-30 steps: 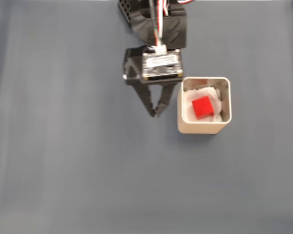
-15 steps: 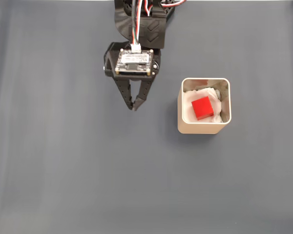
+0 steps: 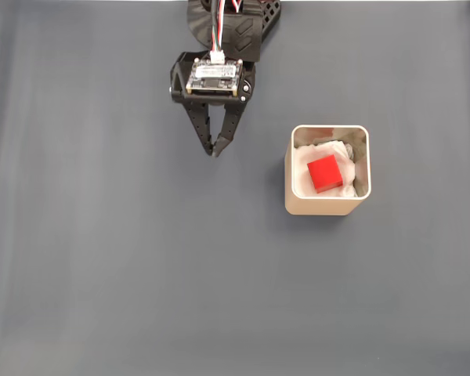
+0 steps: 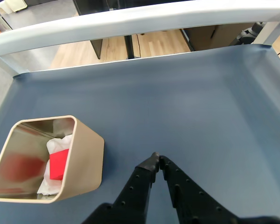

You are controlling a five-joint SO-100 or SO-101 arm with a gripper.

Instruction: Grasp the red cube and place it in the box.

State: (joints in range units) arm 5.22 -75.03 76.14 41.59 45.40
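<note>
Wrist view: gripper point(image 4: 157, 159) fingers pressed together, nothing between them, over bare blue-grey table point(image 4: 200, 102). Box point(image 4: 86, 154) stands apart to its left; red cube point(image 4: 59, 164) rests inside on white paper point(image 4: 56, 144).

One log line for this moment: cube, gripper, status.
red cube: in box, on white paper | gripper: jaws shut, empty, left of box in fixed view | status: placed

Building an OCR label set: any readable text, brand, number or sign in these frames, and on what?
None readable.
Circuit board on the arm above the end effector: any markings are too small and blurred to read.
The box, the red cube and the table cover: plain, no print.
</note>
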